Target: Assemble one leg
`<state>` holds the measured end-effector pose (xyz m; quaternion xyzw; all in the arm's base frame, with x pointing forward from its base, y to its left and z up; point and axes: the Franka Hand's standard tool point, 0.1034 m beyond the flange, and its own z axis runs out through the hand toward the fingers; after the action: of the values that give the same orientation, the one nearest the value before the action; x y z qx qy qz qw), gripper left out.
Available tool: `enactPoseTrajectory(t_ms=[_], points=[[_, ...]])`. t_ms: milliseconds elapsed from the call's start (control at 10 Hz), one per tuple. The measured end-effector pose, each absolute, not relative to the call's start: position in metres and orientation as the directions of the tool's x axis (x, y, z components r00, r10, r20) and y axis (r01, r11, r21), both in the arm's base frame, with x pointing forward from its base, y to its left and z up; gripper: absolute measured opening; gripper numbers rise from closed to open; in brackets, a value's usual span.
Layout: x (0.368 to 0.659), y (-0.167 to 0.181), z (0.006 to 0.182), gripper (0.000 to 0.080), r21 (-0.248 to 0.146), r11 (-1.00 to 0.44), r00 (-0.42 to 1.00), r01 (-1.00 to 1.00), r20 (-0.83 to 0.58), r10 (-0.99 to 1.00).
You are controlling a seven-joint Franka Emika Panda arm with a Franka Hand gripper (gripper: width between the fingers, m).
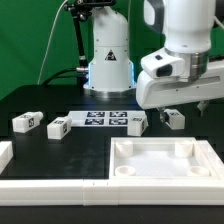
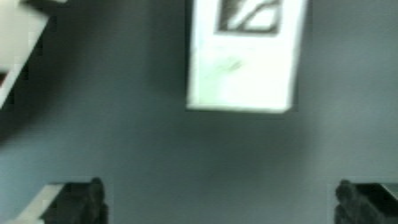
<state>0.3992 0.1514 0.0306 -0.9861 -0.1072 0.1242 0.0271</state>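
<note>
Several small white legs with black-and-white tags lie on the black table in the exterior view: one at the far left [image 1: 25, 122], one beside it [image 1: 58, 126], one right of the marker board [image 1: 136, 121] and one furthest right [image 1: 174, 118]. My gripper [image 1: 180, 100] hangs just above the rightmost leg without touching it. In the wrist view that leg [image 2: 244, 55] lies lengthwise on the table, tag end away, ahead of the gripper [image 2: 222, 205]. The jaws stand wide apart and empty; one fingertip [image 2: 75, 200] shows at each lower corner.
The large white tray-like piece [image 1: 128, 150] with round corner sockets lies at the front right. The marker board [image 1: 105, 119] lies between the legs. A white rail [image 1: 50, 188] runs along the front left. The arm's base [image 1: 108, 60] stands at the back.
</note>
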Motion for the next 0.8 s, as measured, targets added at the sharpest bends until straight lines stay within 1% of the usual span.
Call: enactPoseTrajectory(t_ms=[300,400,700,800], points=[[0.386,0.156,0.028,0.0649,-0.091,-0.974,0.84,0.206,-0.494,0.224],[0.383,0.157,0.024,0.0649,-0.093,-0.974,0.816,0.207,-0.533,0.224],[0.36,0.157,0.017,0.0649,-0.1,-0.975,0.643,0.2,-0.737,0.207],[0.356,0.157,0.012,0.0649,-0.105,-0.975,0.596,0.196,-0.777,0.203]])
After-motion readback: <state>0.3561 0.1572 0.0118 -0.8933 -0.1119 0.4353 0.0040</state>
